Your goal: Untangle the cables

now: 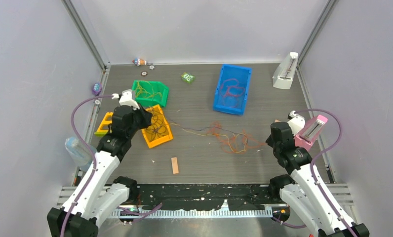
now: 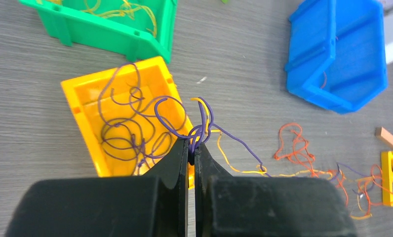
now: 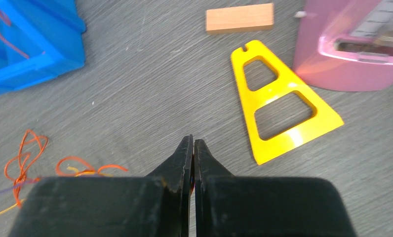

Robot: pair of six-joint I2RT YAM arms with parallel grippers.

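Observation:
The cables are thin wires. A loose tangle of orange, red and yellow strands (image 1: 234, 140) lies mid-table and also shows in the left wrist view (image 2: 293, 145). Purple strands (image 2: 125, 128) coil in the orange bin (image 1: 157, 129). My left gripper (image 2: 192, 148) is shut on a bunch of purple and yellow strands, held up above that bin; one purple strand and a yellow strand (image 2: 224, 155) trail right to the tangle. My right gripper (image 3: 192, 142) is shut, with an orange strand between its tips, right of the tangle (image 1: 275, 132). Orange loops (image 3: 24, 158) lie to its left.
A green bin (image 1: 152, 93) holds yellow-green wires and a blue bin (image 1: 232, 89) holds red ones. A wooden block (image 1: 175, 165) lies at the front. A pink device (image 1: 310, 132), a yellow triangular frame (image 3: 293, 136) and another wooden block (image 3: 240, 17) lie near the right gripper. A white device (image 1: 286, 71) stands at the back right.

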